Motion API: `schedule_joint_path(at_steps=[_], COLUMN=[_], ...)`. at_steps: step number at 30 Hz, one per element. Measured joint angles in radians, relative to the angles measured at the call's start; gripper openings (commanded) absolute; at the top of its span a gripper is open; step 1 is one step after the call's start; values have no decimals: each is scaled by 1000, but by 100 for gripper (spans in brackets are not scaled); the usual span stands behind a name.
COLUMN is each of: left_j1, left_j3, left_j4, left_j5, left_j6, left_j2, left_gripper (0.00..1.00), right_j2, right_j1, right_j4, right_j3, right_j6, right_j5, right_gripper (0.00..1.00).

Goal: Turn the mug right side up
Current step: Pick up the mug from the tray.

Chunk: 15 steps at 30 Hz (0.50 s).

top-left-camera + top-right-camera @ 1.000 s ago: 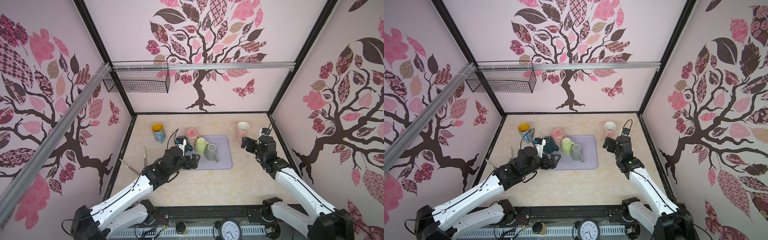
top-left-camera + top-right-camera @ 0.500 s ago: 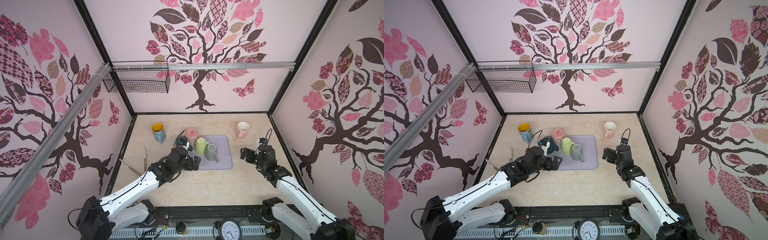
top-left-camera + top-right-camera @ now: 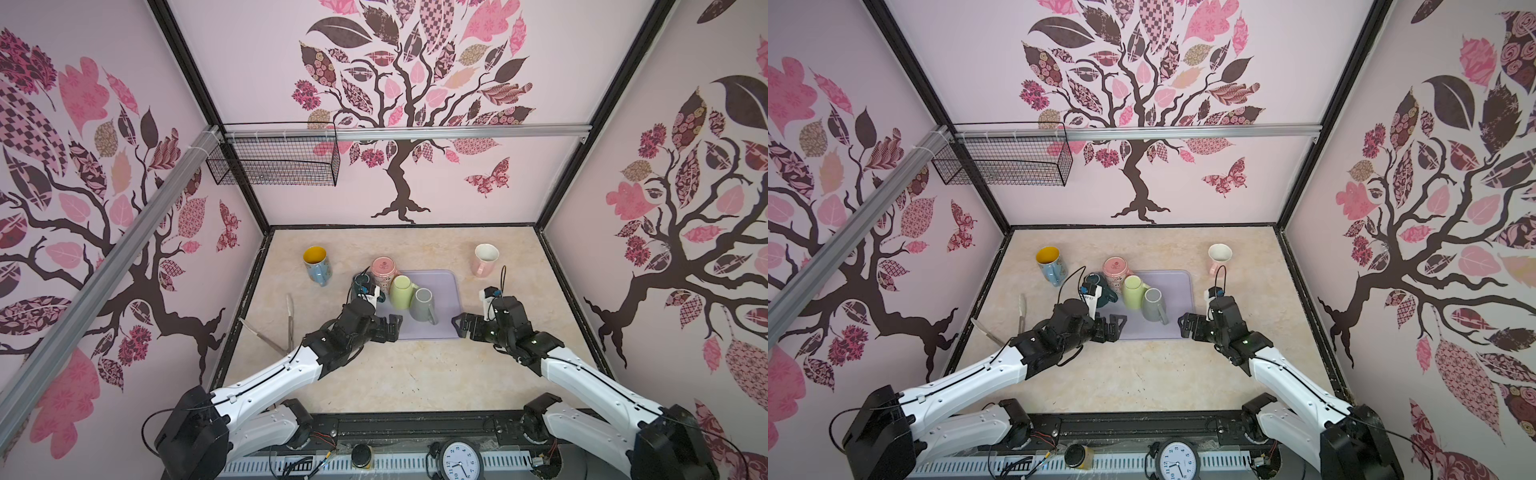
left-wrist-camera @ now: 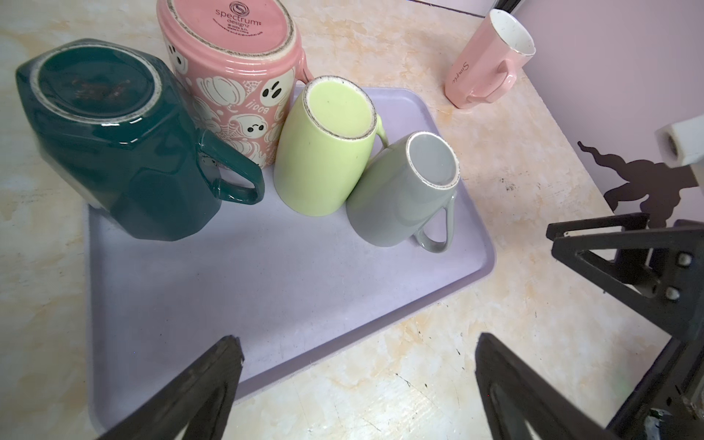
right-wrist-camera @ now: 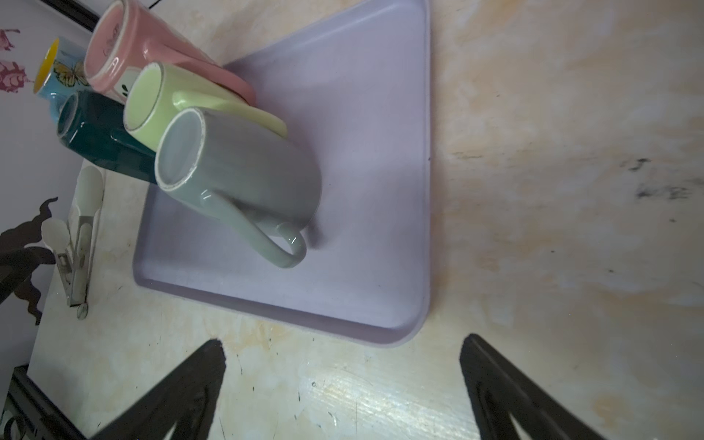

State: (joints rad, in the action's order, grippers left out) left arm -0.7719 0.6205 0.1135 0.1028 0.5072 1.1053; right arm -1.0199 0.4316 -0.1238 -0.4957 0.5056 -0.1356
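Left wrist view shows four mugs standing bottom-up at the far side of the lilac tray (image 4: 266,289): a dark green mug (image 4: 114,152) at the far left corner, a pink ghost-print mug (image 4: 232,76) behind it, a light green mug (image 4: 324,152), and a grey mug (image 4: 404,190) touching the light green one, handle toward the tray's near edge. The grey mug is the one nearest both grippers, apart from each. In both top views the left gripper (image 3: 394,328) hovers over the tray's near left corner and the right gripper (image 3: 457,328) hovers just off its near right corner, both arms reaching forward and low with fingers pointed inward. Both sets of jaws stand wide apart and hold nothing. Of the wrist views, the left alone shows the upright pale pink mug (image 4: 487,64) near the surface's far right corner; the right alone shows the tongs (image 5: 82,236) and the blue mug (image 5: 57,72) with its yellow inside.
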Motion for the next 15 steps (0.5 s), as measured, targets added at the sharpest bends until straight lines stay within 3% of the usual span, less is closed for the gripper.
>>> schedule_joint_path(at_steps=[11, 15], left_j1=[0, 0], left_j3=[-116, -145], left_j4=[-145, -177], left_j5=[26, 32], left_j6=[-48, -62], left_j2=[-55, -59], left_gripper=[98, 98], right_j2=[-191, -277], right_j1=[105, 143], right_j4=[-50, -101], right_j3=[-197, -294], right_j6=[-127, -179], right_j5=[17, 25], right_gripper=[77, 65])
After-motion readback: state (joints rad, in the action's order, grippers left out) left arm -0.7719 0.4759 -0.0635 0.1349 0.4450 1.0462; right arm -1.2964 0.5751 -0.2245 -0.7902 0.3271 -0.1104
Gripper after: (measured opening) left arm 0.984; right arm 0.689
